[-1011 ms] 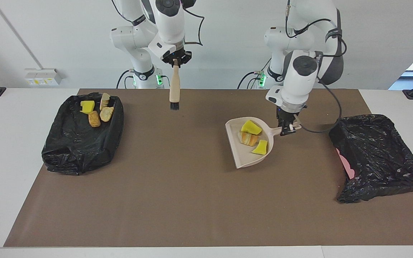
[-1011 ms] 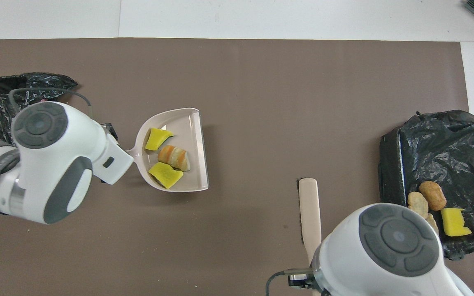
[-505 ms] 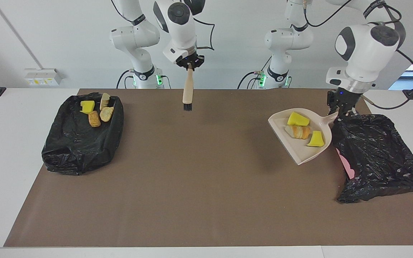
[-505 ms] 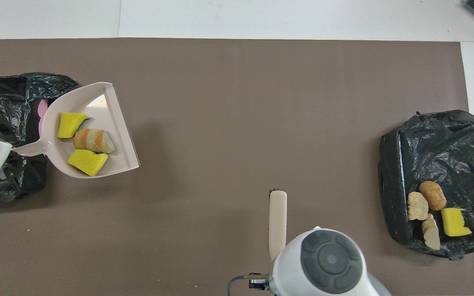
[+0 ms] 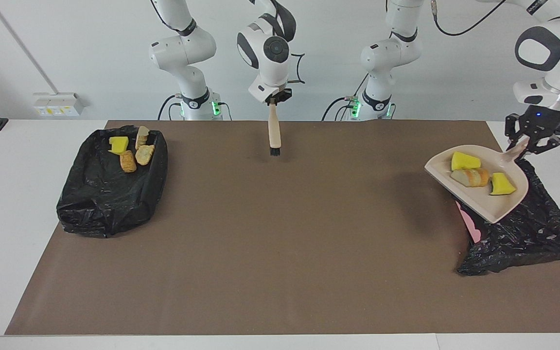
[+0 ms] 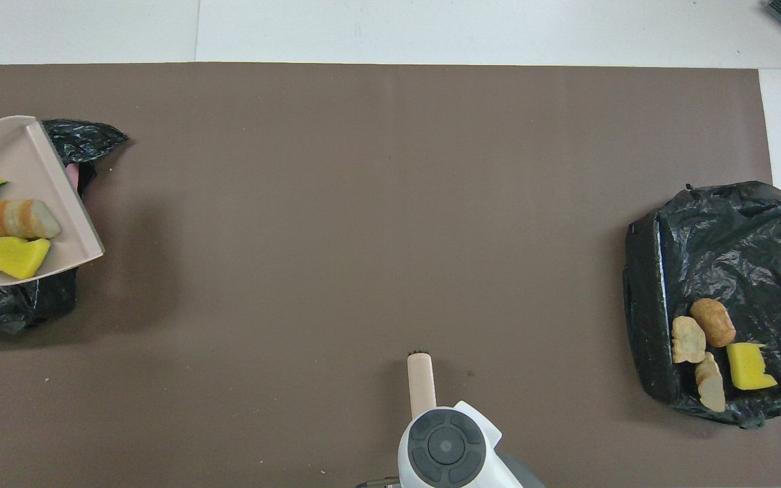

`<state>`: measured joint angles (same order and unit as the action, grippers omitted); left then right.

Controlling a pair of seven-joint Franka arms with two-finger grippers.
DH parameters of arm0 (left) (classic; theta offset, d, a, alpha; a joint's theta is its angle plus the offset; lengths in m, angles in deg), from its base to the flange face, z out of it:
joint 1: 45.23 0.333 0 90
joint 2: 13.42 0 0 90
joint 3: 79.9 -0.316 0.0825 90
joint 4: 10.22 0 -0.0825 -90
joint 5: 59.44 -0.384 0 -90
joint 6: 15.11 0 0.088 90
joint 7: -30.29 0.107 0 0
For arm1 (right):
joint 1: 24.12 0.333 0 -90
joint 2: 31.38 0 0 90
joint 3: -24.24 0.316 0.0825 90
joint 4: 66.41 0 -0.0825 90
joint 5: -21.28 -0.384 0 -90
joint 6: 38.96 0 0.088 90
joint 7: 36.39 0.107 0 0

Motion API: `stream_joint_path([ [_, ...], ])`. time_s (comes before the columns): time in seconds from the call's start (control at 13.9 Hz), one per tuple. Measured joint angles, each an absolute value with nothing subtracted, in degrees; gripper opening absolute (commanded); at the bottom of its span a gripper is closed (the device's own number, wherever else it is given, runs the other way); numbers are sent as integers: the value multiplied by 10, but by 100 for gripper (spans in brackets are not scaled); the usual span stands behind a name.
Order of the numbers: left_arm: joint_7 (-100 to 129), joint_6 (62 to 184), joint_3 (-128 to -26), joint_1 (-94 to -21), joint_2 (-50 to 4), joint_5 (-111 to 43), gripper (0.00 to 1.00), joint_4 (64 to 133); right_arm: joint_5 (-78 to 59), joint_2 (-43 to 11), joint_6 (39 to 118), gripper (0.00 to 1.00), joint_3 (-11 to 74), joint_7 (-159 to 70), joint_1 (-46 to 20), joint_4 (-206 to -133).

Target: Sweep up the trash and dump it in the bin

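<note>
Already loaded, the dustpan with three trash pieces hangs over the black-lined bin, its handle pinched by the left hand, so only tipping remains, while the right hand waits pinching the brush above the counter

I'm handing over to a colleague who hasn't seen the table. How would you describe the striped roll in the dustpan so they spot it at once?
Start at the black-lined bin at the left arm's end of the table. The left gripper holds a beige dustpan above it, with three pieces in it. The striped roll is the golden-brown middle one, lying between two bright yellow sponge chunks.
</note>
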<state>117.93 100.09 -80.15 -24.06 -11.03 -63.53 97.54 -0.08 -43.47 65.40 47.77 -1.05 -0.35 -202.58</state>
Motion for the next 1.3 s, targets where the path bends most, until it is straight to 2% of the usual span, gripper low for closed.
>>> stream_joint_path([
  [0.22, 1226, 1019, -803, -194, -157, -740, 0, 912, -1, -433, 720, 0, 478, -11, -1, -2072],
  [0.43, 1251, 1019, -799, -189, -189, -864, 0, 859, -1, -425, 774, 0, 478, -10, 16, -2089],
  [0.72, 1252, 1021, -785, -205, -201, -1012, 0, 850, -1, -419, 786, 0, 478, -15, 20, -2090],
  [1.01, 1252, 1022, -784, -216, -213, -1090, 0, 850, -1, -408, 786, 0, 478, -23, 20, -2092],
  [1.08, 1252, 1022, -784, -221, -214, -1118, 0, 850, -1, -404, 786, 3, 478, -23, 20, -2092],
  [1.3, 1252, 1022, -784, -229, -214, -1149, 0, 846, -1, -400, 787, 29, 476, -24, 16, -2091],
])
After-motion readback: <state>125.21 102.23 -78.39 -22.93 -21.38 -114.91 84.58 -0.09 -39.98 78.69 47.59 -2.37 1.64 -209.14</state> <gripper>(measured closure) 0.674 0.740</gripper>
